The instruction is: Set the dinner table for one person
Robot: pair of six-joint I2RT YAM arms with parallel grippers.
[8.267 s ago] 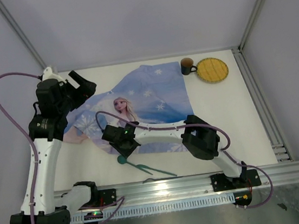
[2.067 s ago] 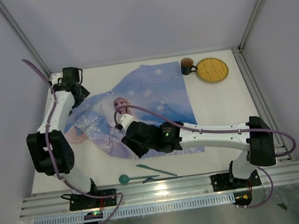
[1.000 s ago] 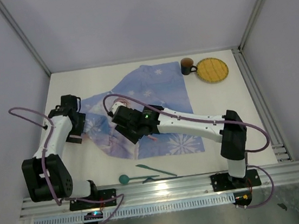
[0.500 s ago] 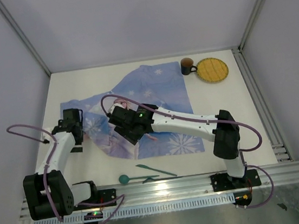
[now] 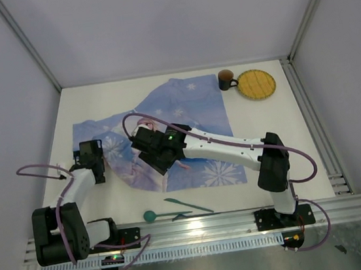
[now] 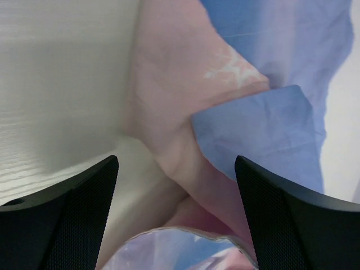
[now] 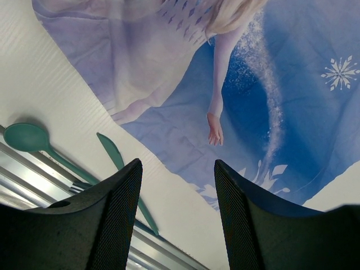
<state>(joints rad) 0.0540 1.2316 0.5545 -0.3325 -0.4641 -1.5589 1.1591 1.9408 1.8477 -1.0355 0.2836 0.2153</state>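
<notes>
Left pincer (image 6: 175,166) is wide open and holds nothing, low over the left end of the cloth (image 5: 198,116). A rumpled fold (image 6: 185,112), pink underside up, lies straight ahead of it in line with the gap between its fingers, with bare tabletop (image 5: 270,140) to 1 side. Right pincer (image 7: 177,169) is also open and empty, above the cloth's middle, with spoon (image 7: 28,138) and knife (image 7: 115,152) past the near hem. The cloth's long axis runs across the tabletop under both pincers. Left arm is nearer the fold, so flattening it looks like its job.
</notes>
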